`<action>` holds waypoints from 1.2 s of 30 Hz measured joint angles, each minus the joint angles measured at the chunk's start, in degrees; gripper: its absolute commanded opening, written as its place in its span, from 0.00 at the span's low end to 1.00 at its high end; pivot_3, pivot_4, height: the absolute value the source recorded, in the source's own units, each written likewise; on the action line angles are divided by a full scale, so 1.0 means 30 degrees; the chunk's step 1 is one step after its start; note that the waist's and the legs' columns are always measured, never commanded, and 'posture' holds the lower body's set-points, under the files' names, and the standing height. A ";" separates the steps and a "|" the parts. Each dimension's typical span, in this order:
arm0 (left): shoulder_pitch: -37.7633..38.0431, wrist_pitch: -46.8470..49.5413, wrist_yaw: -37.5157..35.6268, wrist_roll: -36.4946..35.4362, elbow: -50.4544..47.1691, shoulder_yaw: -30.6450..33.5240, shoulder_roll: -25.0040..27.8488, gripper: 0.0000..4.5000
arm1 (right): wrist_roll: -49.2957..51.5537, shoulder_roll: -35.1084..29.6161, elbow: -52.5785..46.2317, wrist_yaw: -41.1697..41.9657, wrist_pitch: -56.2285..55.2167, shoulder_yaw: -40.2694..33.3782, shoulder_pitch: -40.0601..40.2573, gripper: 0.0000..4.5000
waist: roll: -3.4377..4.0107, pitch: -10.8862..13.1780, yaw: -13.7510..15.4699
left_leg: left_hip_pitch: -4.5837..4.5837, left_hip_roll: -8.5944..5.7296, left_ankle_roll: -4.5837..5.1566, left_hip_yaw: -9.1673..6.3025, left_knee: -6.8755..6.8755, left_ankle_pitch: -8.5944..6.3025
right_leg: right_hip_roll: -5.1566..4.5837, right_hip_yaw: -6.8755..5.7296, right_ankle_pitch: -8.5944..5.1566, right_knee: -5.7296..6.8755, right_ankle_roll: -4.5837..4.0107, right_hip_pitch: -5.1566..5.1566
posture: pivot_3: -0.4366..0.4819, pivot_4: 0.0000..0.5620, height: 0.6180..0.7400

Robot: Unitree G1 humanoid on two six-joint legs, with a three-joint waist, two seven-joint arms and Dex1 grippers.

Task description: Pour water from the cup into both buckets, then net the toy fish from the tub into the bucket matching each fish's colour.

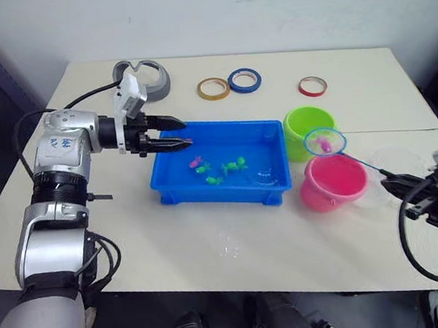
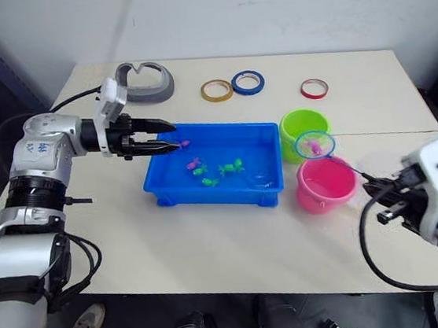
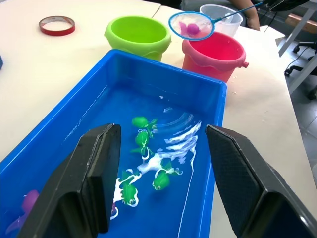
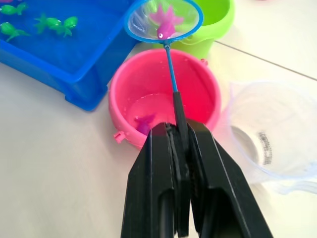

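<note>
The blue tub (image 1: 175, 177) holds water, several green toy fish (image 1: 233, 165) and two pink ones (image 1: 197, 163). My left gripper (image 1: 186, 134) hangs open over the tub's left end, holding nothing. My right gripper (image 4: 179, 130) is shut on the dark stick of the net (image 1: 325, 141). The net's blue hoop carries a pink fish (image 4: 166, 21) and hovers over the far rim of the pink bucket (image 1: 332, 184), next to the green bucket (image 1: 306, 126). Another pink fish (image 4: 145, 122) lies in the pink bucket. The clear cup (image 4: 277, 134) stands right of the pink bucket.
Yellow (image 1: 213, 89), blue (image 1: 243, 80) and red (image 1: 312, 86) tape rings lie at the table's far side. A grey curved object (image 1: 146, 77) sits at the far left. Small water drops (image 1: 227, 250) mark the table in front of the tub.
</note>
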 measured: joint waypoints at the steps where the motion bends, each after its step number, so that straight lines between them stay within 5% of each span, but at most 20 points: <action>1: -0.0068 -0.0167 -0.0075 0.0035 0.0163 -0.0024 -0.0165 0.67 | 0.0047 -0.0046 0.0000 -0.0016 -0.0320 -0.0334 0.0619 0.00 | 0.0000 0.0000 0.0010 | 0.0006 -0.0001 -0.0001 0.0005 0.0000 0.0000 | 0.0002 0.0004 0.0001 0.0000 0.0005 0.0002 | 0.48 0.27 0.61; 10: -0.0593 -0.1311 -0.0878 0.0366 0.1581 -0.0212 -0.1905 0.67 | 0.1004 -0.0576 -0.0011 -0.0948 -0.5932 -0.1833 0.6871 0.00 | -0.0003 0.0001 0.0031 | 0.0014 -0.0005 -0.0010 0.0006 0.0005 0.0005 | 0.0020 0.0019 -0.0001 0.0002 0.0039 0.0014 | 0.48 0.27 0.61; 16: -0.1307 -0.1832 -0.0903 0.0532 0.2378 -0.0195 -0.2276 0.67 | -0.1406 -0.1382 -0.0023 -0.2152 -1.1049 -0.0963 1.0996 0.00 | -0.0003 0.0001 0.0047 | 0.0018 -0.0031 -0.0010 -0.0003 0.0001 0.0004 | 0.0024 0.0047 -0.0015 -0.0001 0.0100 0.0029 | 0.48 0.27 0.61; 23: -0.1546 -0.2210 -0.0903 0.0811 0.3273 -0.0190 -0.2610 0.67 | -0.9163 -0.1346 -0.0028 -0.4059 -1.6938 0.3141 1.4302 0.00 | -0.0007 0.0002 0.0079 | 0.0010 -0.0040 -0.0014 -0.0016 0.0004 0.0002 | 0.0018 0.0049 -0.0028 0.0000 0.0123 0.0026 | 0.48 0.27 0.61; 30: -0.1649 -0.2360 -0.0905 0.0840 0.3595 -0.0158 -0.2687 0.67 | -1.7649 -0.0254 0.0119 -0.6061 -2.1272 0.7021 1.4971 0.00 | -0.0005 0.0001 0.0063 | 0.0025 -0.0036 -0.0031 -0.0004 0.0021 0.0006 | 0.0017 0.0052 -0.0031 0.0029 0.0115 0.0023 | 0.48 0.27 0.61; 36: -0.1623 -0.2163 -0.0897 0.0837 0.3504 -0.0093 -0.2597 0.67 | -2.2358 0.0572 0.1524 -0.6966 -2.4829 0.7935 1.4547 0.00 | -0.0004 0.0001 0.0073 | 0.0029 -0.0038 -0.0033 0.0008 0.0047 0.0007 | 0.0011 0.0056 -0.0032 0.0049 0.0109 0.0024 | 0.48 0.27 0.61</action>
